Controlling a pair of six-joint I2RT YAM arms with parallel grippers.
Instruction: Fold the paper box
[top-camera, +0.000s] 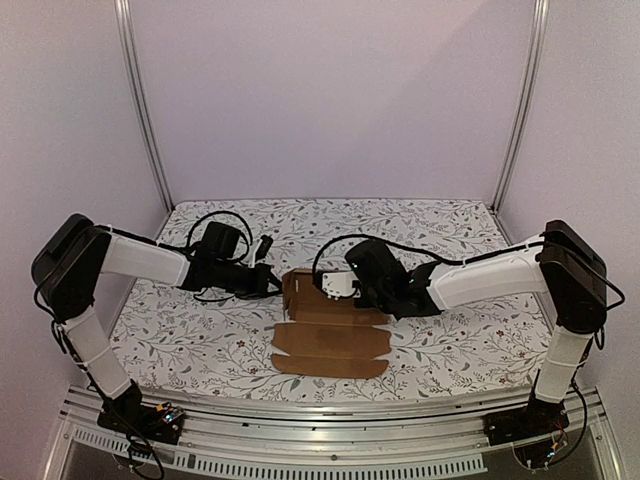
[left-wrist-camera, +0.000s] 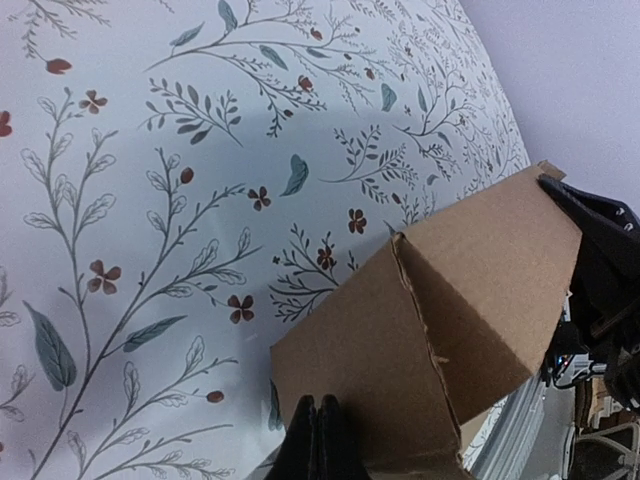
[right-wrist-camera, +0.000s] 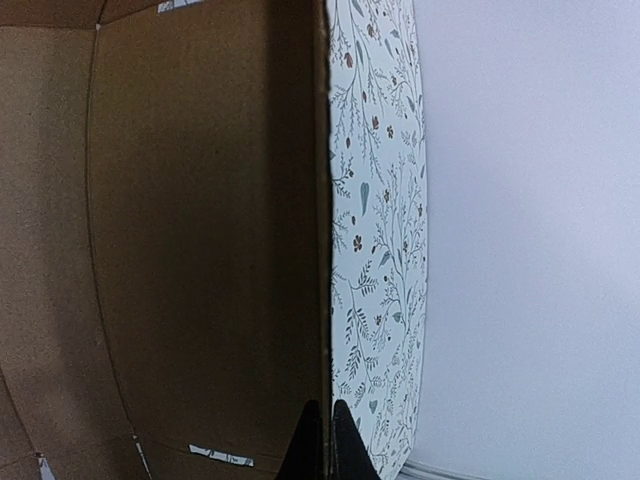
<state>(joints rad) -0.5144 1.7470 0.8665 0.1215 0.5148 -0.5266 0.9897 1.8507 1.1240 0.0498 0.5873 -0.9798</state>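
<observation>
Finds right tool (right-wrist-camera: 322, 428) pinched narrow on raised wall of paper box (top-camera: 330, 345) and left tool (left-wrist-camera: 315, 432) closed tight alongside, hold unconfirmed; risks tearing or flattening crease through uneven pull.

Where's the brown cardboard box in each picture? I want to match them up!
Top external: the paper box sits in the middle, a bit below centre, partly flat.
Left wrist: it fills the lower right, with a wall folded up.
Right wrist: its brown inside fills the left half.
Shared landmark: the flowery table cover shows in all three.
</observation>
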